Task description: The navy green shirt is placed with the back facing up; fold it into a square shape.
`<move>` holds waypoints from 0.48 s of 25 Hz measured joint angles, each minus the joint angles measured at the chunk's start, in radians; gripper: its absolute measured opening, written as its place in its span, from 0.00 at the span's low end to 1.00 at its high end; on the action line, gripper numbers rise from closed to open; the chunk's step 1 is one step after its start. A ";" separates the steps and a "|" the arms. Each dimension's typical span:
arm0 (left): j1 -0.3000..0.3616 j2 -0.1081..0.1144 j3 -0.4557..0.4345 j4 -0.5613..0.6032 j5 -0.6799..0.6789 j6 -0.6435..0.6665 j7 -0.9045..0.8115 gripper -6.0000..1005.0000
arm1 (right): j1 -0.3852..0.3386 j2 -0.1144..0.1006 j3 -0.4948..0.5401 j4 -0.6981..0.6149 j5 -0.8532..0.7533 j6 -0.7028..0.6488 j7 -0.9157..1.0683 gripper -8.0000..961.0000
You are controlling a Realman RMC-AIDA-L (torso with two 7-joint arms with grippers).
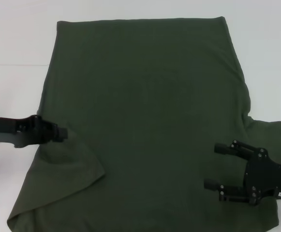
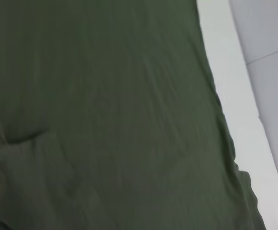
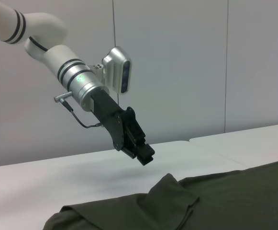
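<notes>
Navy green shirt (image 1: 150,121): one, flat. Claws: two, left claw (image 1: 63,134), right claw (image 1: 213,166) spread.

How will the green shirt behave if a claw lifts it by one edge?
Likely floppy: the navy green shirt already has a sleeve flopped over near the left claw, so it should drape and sag. Probably light. The right claw is open over the other sleeve.

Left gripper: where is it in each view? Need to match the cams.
Head view: left gripper at the left edge, over the navy green shirt.
Left wrist view: not visible, only shirt.
Right wrist view: centre, above the folded-over sleeve.
Shared landmark: that sleeve flap.
</notes>
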 joint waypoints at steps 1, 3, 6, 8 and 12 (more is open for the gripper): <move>0.007 0.002 -0.003 0.002 -0.007 0.002 0.020 0.17 | 0.000 0.000 0.000 0.000 0.000 0.000 0.000 0.95; 0.017 0.003 -0.002 0.004 -0.009 0.003 0.050 0.18 | 0.000 0.001 0.000 0.000 0.001 -0.001 0.000 0.95; 0.031 -0.001 0.007 0.018 -0.009 0.010 0.079 0.19 | -0.001 0.002 0.000 0.000 0.009 -0.001 0.000 0.95; 0.034 -0.005 0.014 0.023 -0.010 0.015 0.090 0.20 | -0.002 0.002 0.000 0.000 0.014 -0.002 0.000 0.95; 0.037 -0.009 0.033 0.024 -0.007 0.013 0.097 0.22 | -0.003 0.000 0.000 0.000 0.023 -0.003 0.000 0.95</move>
